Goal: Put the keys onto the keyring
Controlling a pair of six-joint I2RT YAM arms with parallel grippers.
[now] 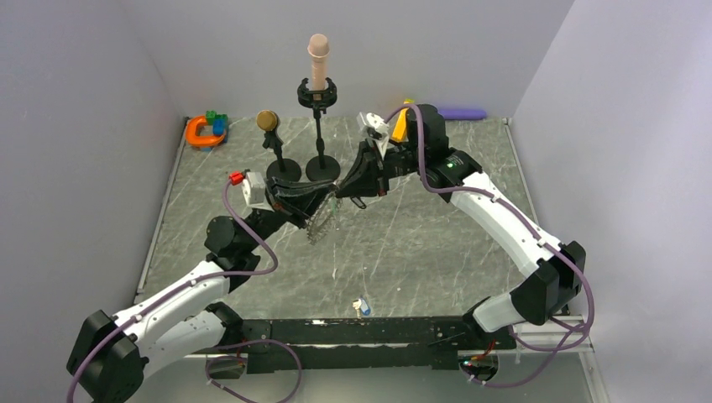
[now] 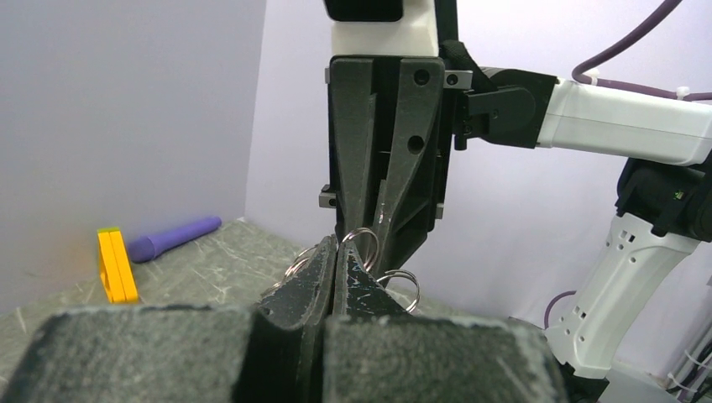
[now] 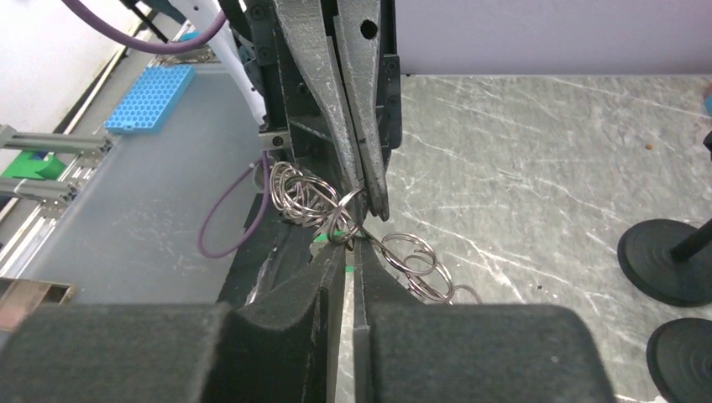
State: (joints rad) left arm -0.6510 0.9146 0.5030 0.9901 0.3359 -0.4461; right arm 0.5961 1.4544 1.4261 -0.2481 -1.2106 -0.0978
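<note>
Both grippers meet above the middle of the table. My left gripper (image 1: 323,203) (image 2: 336,250) is shut on the keyring (image 1: 320,223), a chain-like loop of metal rings that hangs below its tips. Ring loops (image 2: 363,243) stick out on either side of its fingers. My right gripper (image 1: 348,190) (image 3: 351,248) faces it tip to tip and is just opening at the keyring's wire. A green key (image 3: 323,238), of which only slivers show, hangs among the rings below the tips. Keyring coils (image 3: 298,193) lie on both sides of the tips. Another tiny key (image 1: 361,306) lies on the table near the front edge.
Two black stands with round bases (image 1: 284,170) (image 1: 323,168) (image 3: 667,260) stand just behind the grippers. An orange toy (image 1: 204,132) sits at the back left, with a purple cylinder (image 1: 460,112) (image 2: 172,238) and a yellow block (image 2: 116,266) at the back right.
</note>
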